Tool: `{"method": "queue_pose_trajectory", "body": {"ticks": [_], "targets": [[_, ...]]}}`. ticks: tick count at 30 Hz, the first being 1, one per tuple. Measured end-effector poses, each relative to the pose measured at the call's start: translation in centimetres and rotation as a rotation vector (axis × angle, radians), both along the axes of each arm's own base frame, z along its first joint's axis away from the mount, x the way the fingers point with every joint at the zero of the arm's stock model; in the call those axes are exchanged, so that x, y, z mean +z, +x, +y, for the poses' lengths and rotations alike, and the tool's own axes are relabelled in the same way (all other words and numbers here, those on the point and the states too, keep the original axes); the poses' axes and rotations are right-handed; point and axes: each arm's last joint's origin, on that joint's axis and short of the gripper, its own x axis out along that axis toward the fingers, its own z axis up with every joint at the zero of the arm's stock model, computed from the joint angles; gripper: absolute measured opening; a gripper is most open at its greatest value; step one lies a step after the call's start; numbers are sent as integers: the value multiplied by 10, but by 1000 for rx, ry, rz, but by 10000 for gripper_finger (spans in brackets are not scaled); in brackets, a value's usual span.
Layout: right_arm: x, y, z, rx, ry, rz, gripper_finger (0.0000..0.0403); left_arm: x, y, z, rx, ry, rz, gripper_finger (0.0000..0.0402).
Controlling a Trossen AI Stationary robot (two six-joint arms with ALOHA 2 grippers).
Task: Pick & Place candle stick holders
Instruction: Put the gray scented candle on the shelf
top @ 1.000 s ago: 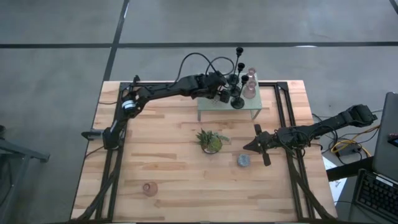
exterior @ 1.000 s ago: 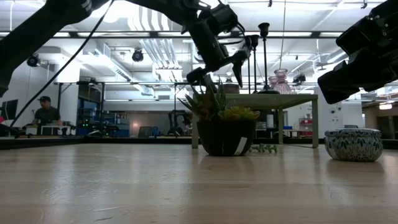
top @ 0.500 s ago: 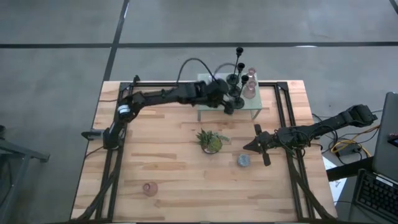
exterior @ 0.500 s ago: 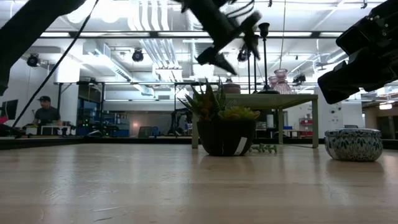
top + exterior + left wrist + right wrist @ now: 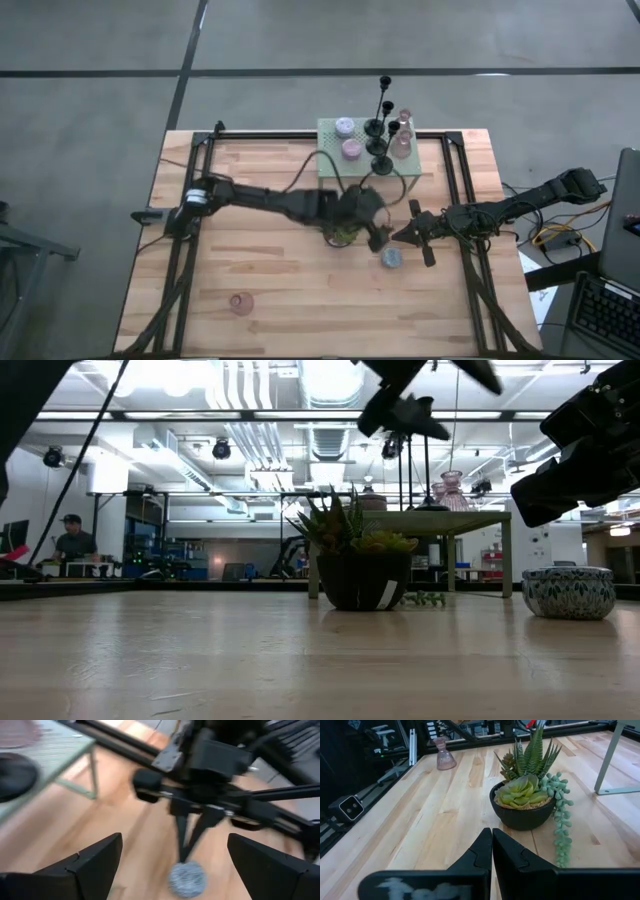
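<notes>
Nothing to read here.
No lettering, label, brand, number or sign is legible on anything in any view.

A potted succulent plant point(image 5: 523, 802) is set mid-worktop point(image 5: 260, 280); a pale green mesh rack point(image 5: 328, 130) is placed at the far edge.

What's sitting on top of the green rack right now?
On the rack: two small round holders, three black candlesticks, and two pink glass holders. Nothing visibly covered.

Blue-patterned holder point(image 5: 569, 592) (worktop)
</notes>
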Motion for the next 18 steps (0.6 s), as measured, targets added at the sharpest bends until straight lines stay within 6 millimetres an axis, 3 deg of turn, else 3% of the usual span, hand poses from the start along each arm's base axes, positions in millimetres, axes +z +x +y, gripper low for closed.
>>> {"method": "queue_pose_trajectory", "body": {"ticks": [7,18], "targets": [[0,0,0,0,0,0,9,-36,4,-36,-102,31,-140,365],[0,0,0,1,0,1,9,-87,10,-47,-84,53,-118,365]]}}
